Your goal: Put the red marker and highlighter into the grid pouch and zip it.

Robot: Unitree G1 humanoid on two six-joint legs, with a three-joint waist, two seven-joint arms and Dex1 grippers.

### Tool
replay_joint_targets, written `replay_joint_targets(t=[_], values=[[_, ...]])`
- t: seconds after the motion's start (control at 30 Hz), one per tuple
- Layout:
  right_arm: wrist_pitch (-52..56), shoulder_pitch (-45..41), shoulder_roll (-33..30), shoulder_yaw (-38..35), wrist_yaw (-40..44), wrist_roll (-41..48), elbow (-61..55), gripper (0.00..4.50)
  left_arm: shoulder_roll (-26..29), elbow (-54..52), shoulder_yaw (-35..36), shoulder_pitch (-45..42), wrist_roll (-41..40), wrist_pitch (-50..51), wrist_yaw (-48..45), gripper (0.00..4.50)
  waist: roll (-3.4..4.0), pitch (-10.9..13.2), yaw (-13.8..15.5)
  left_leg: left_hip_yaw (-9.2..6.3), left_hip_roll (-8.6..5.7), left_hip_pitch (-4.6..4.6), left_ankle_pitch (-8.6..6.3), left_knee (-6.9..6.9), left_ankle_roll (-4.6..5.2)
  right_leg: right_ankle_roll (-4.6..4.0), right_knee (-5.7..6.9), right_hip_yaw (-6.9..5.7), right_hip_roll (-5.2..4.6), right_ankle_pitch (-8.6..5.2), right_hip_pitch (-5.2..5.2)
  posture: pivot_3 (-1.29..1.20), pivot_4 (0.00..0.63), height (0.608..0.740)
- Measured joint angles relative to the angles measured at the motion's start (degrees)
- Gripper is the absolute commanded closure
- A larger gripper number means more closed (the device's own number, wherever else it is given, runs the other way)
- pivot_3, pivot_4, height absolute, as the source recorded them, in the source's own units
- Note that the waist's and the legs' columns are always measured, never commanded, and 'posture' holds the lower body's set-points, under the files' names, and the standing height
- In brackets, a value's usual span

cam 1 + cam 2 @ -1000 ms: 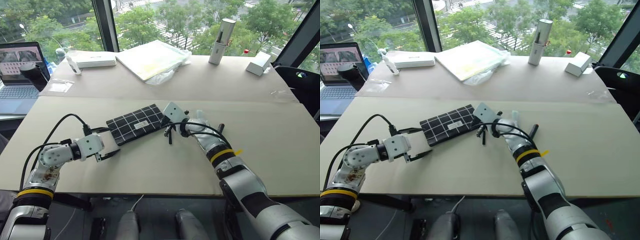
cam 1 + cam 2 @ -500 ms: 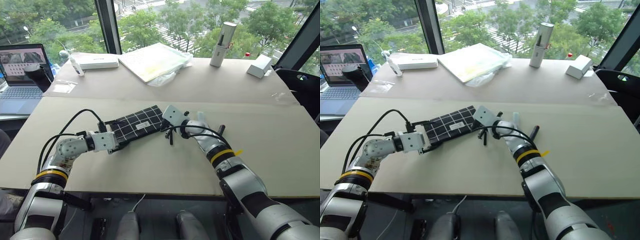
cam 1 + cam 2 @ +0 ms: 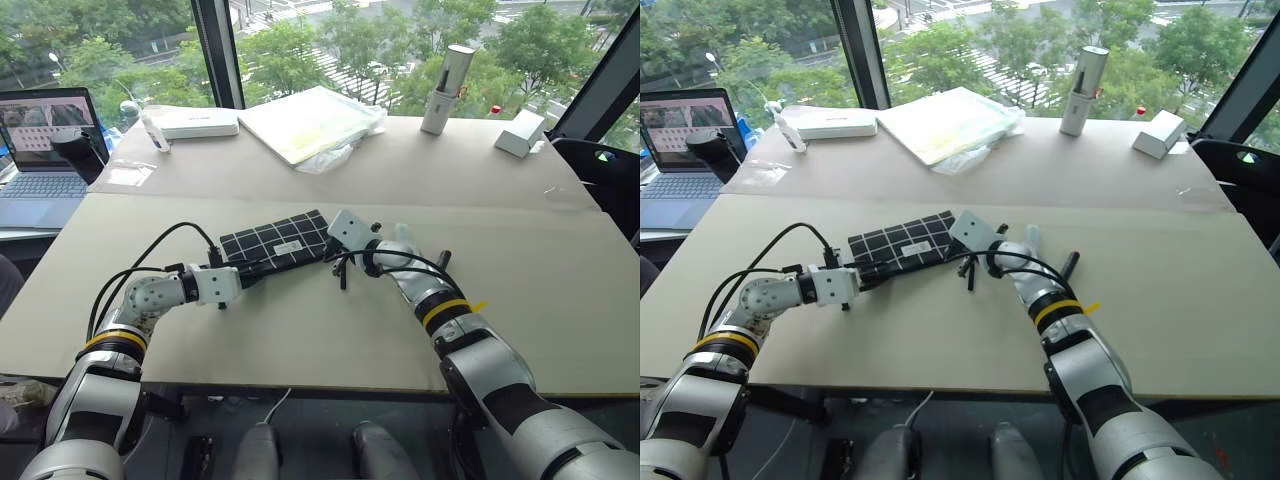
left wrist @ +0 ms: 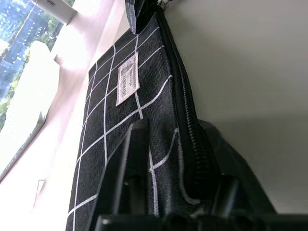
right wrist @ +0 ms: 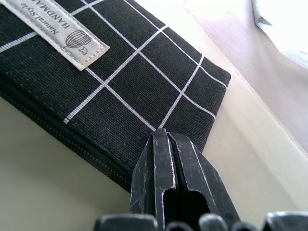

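Pinning: we have the grid pouch [image 3: 277, 246] held at both ends, lying at an angle in the middle of the frame on the table [image 3: 330, 330].
Left gripper: our left gripper [image 3: 243, 277] sits at the pouch's lower-left end, and the left wrist view shows its fingers [image 4: 122, 178] clamped on the fabric, one on the grid face and one past the zipper edge.
Right gripper: our right gripper [image 5: 175, 180] is squeezed fully together with its tip at the pouch's right-hand corner; we cannot tell whether it pinches fabric or only presses against it.
Zipper: the teeth [image 4: 190, 120] run along the pouch's edge and look closed where we can see them; we cannot see the pull clearly.
Pens: a dark pen-like object [image 3: 441, 259] lies right of centre behind our right forearm, too hidden for us to name; the red marker and highlighter we cannot pick out.
Stage: we judge this as bracing the pouch for zipper work.
Risk, grip: the left clamp may span the zipper itself, so it would block the slider.
Risk, slip: if the right tip only touches, the pouch could skid or twist once we pull.
Risk, cable: the loose black cable [image 3: 160, 245] by our left arm could snag.
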Motion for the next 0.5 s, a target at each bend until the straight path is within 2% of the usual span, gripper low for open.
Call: replay_joint_targets(t=[0.1,0.2,0.23,0.43,0.47,0.5], values=[[-0.4,0.0,0.0,-0.2,0.6,0.0,0.2,3.7,-0.2,0.3,0.4,0.2,-1.4,0.3,-1.6,4.5,0.03,0.0,-0.2,0.0,0.0,0.0,-0.01,-0.01,0.01,0.0,0.0,0.0,0.0,-0.02,0.0,0.0,0.15,0.738],[-0.4,0.0,-0.6,-1.7,2.7,1.5,0.3,2.57,-0.6,0.2,1.2,0.6,-3.6,2.8,-3.6,4.5,0.04,0.0,-0.3,0.0,0.0,0.0,-0.02,-0.02,0.03,0.0,0.0,0.0,0.0,-0.04,0.0,0.0,0.15,0.738],[-0.2,0.0,-0.6,-2.1,2.8,1.8,0.3,2.37,-0.6,0.1,1.4,0.6,-3.8,3.3,-3.9,4.5,0.05,0.0,-0.4,0.0,0.0,0.0,-0.02,-0.02,0.03,0.0,0.0,0.0,0.0,-0.04,0.0,0.0,0.15,0.738],[0.0,-0.4,-1.1,-3.7,3.1,2.2,0.6,0.29,-0.8,-1.8,2.7,1.6,-6.3,8.8,-6.9,4.5,0.08,0.0,-0.7,-0.01,0.0,0.01,-0.03,-0.06,0.05,-0.01,0.0,0.0,0.0,-0.08,-0.01,0.0,0.15,0.738],[-0.1,-0.6,-1.3,-3.8,3.4,2.2,0.7,0.01,-0.8,-2.1,2.9,1.6,-6.7,9.6,-7.4,4.5,0.08,0.0,-0.7,-0.01,0.0,0.01,-0.03,-0.06,0.05,-0.01,0.0,0.0,0.01,-0.09,-0.01,0.0,0.15,0.738],[-0.2,-0.7,-1.4,-3.9,3.6,2.2,0.8,0.01,-0.8,-2.2,3.0,1.7,-6.9,9.9,-7.6,4.5,0.08,0.0,-0.8,-0.01,0.0,0.01,-0.04,-0.06,0.06,-0.01,0.0,0.0,0.01,-0.1,-0.01,0.0,0.15,0.738]])
